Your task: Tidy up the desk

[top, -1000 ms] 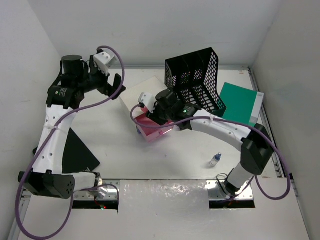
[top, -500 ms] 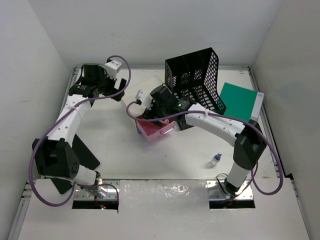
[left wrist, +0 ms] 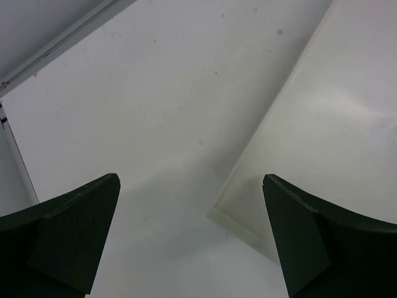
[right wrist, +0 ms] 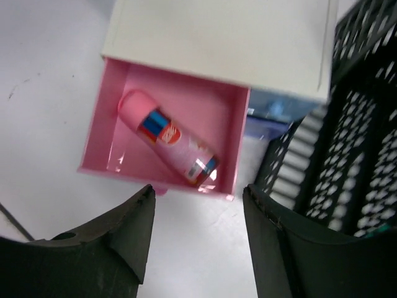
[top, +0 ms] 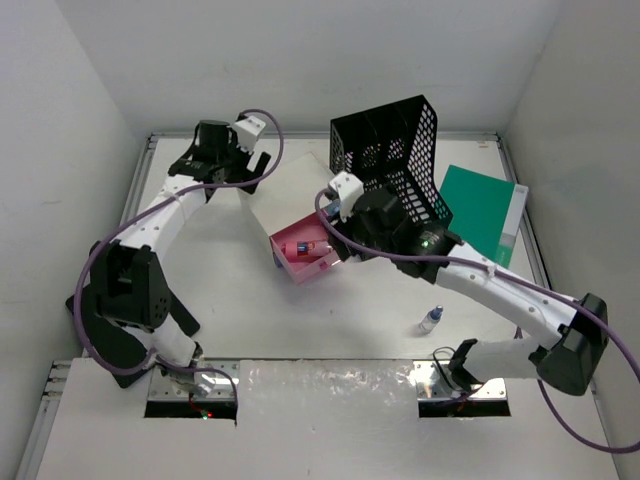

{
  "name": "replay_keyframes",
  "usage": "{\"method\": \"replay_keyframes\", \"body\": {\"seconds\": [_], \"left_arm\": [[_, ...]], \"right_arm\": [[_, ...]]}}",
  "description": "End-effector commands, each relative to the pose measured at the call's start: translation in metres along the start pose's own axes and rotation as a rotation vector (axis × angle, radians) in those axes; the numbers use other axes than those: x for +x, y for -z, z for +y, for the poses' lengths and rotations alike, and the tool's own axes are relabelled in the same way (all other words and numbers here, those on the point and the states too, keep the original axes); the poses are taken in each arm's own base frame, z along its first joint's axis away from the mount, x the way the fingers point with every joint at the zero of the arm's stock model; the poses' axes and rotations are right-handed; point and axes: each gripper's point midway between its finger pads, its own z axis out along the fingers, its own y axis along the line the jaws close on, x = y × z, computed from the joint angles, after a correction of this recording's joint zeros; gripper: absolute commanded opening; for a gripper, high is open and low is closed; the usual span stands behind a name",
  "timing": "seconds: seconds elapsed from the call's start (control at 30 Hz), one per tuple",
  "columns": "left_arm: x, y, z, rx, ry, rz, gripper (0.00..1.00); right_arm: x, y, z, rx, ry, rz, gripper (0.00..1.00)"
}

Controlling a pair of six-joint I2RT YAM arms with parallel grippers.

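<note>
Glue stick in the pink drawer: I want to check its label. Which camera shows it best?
The right wrist view: the glue stick lies large and unobstructed in the open pink drawer, label bands visible. The top external view shows it only as a tiny pink speck. The left wrist view misses it, showing only desk.

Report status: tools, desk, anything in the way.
Left tool open, empty, beside drawer box. Right tool open above pulled-out pink drawer, glue stick inside. Desk: small bottle loose. Nothing blocks the drawer.
</note>
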Motion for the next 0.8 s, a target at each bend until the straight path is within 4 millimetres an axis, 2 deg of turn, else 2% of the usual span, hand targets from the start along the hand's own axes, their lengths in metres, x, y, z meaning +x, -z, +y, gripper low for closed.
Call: {"method": "replay_keyframes", "body": {"seconds": [0.0, 0.07, 0.1, 0.13, 0.2, 0.3, 0.37, 0.43, 0.5, 0.57, 0.77], "left_arm": [[-0.024, -0.005, 0.015, -0.048, -0.016, -0.064, 1.0], [-0.025, -0.009, 0.009, -0.011, -0.016, -0.075, 1.0], [-0.024, -0.011, 0.005, 0.005, -0.015, -0.075, 1.0], [-0.023, -0.015, -0.001, 0.04, -0.013, -0.073, 1.0], [-0.018, -0.019, -0.005, 0.048, -0.004, -0.054, 0.99], [-0.008, -0.025, -0.017, 0.073, -0.027, -0.026, 0.99], [-0.007, -0.028, -0.02, 0.091, -0.036, -0.031, 0.99], [0.0, -0.036, -0.024, 0.107, -0.048, -0.014, 0.99], [0.003, -0.04, -0.027, 0.126, -0.056, -0.007, 0.99], [0.008, -0.044, -0.031, 0.144, -0.067, 0.0, 0.99], [0.016, -0.053, -0.042, 0.2, -0.079, 0.006, 0.96]], "right_arm": [[0.061, -0.004, 0.016, 0.025, -0.215, 0.107, 0.56], [0.074, -0.008, 0.019, 0.039, -0.258, 0.097, 0.55], [0.094, -0.011, 0.022, 0.033, -0.261, 0.12, 0.55], [0.09, -0.016, 0.023, 0.029, -0.276, 0.085, 0.55], [0.095, -0.023, 0.038, -0.057, -0.257, 0.083, 0.57], [0.078, -0.04, 0.051, -0.14, -0.208, 0.011, 0.58], [0.083, -0.053, 0.051, -0.137, -0.176, 0.036, 0.58], [0.067, -0.068, 0.054, -0.149, -0.153, 0.012, 0.58], [0.063, -0.076, 0.054, -0.148, -0.142, 0.009, 0.57], [0.062, -0.087, 0.051, -0.131, -0.136, 0.008, 0.55], [0.028, -0.102, 0.036, -0.087, -0.108, -0.112, 0.53]]}}
